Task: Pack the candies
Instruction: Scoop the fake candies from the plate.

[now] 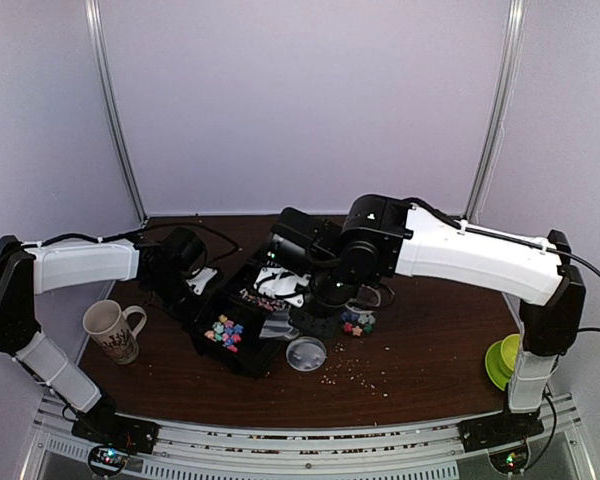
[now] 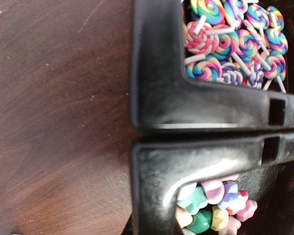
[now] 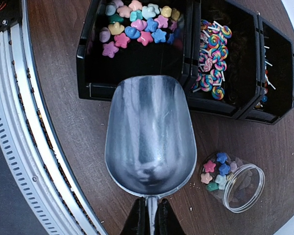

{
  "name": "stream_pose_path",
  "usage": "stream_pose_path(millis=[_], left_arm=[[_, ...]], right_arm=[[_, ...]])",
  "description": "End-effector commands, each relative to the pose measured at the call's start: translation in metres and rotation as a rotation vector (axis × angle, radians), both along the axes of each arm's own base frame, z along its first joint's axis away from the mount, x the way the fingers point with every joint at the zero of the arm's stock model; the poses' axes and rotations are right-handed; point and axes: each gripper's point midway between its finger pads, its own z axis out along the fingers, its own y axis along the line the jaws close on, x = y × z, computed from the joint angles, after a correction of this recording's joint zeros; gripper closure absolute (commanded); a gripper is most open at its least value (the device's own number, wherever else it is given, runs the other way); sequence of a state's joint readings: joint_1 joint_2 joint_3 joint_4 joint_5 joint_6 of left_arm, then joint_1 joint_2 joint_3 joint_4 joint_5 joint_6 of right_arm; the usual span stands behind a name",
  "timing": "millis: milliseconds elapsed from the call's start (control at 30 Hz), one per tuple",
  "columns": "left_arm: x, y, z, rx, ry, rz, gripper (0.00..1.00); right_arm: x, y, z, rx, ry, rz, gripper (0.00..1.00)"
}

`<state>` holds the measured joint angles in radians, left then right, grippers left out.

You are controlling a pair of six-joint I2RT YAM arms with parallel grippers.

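- Brown wood table [image 1: 430,340], pale walls behind, small crumbs near the front.
- Right gripper [image 3: 149,215] clamped tight on the handle of a shiny scoop [image 3: 149,132]; scoop empty, its mouth just at the front wall of the first black bin [image 3: 100,90].
- Left gripper [image 1: 190,290] closed, right up against the black bins; hard to tell whether pinching a wall or only pressing on it.
- Candies [image 3: 134,27]: a pile of little stars at the back of that bin, a few more inside the clear jar [image 3: 242,183], seemingly on its side, just beside the scoop.
- Best next move, by the look of it: lift the scoop lip over the wall, tip it down, slide it low along the bin floor and under the stars.
- Push slowly, to roll the stars in without knocking any out.
- Hold the bin steady with the left gripper while pushing.
- Stay out of the lollipops [image 3: 213,58] next door.
- Level the scoop before lifting, then pour gently at the jar mouth.
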<state>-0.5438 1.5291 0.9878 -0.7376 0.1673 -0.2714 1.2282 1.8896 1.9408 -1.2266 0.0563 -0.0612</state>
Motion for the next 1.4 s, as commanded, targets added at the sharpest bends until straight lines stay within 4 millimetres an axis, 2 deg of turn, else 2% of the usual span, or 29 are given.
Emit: stream_pose_path(millis=[0, 300, 867, 1067, 1267, 1367], left_arm=[[0.044, -0.028, 0.065, -0.143, -0.259, -0.029, 1.0], [0.045, -0.027, 0.07, -0.138, -0.28, -0.027, 1.0], [0.047, -0.029, 0.094, -0.178, -0.368, -0.038, 1.0], [0.048, -0.027, 0.106, -0.195, -0.421, -0.03, 1.0], [0.05, -0.024, 0.116, -0.204, -0.468, -0.013, 1.0], [0.05, -0.025, 0.121, -0.217, -0.484, -0.012, 1.0]], right_arm=[[0.001, 0.008, 0.004, -0.036, -0.044, 0.025, 1.0], [0.001, 0.033, -0.019, -0.089, -0.039, 0.063, 1.0], [0.016, 0.083, -0.085, -0.15, -0.027, 0.111, 1.0], [0.04, 0.088, -0.105, -0.111, 0.013, -0.03, 1.0], [0.065, 0.092, -0.116, -0.013, 0.058, -0.211, 1.0], [0.065, 0.1, -0.122, 0.042, 0.105, -0.234, 1.0]])
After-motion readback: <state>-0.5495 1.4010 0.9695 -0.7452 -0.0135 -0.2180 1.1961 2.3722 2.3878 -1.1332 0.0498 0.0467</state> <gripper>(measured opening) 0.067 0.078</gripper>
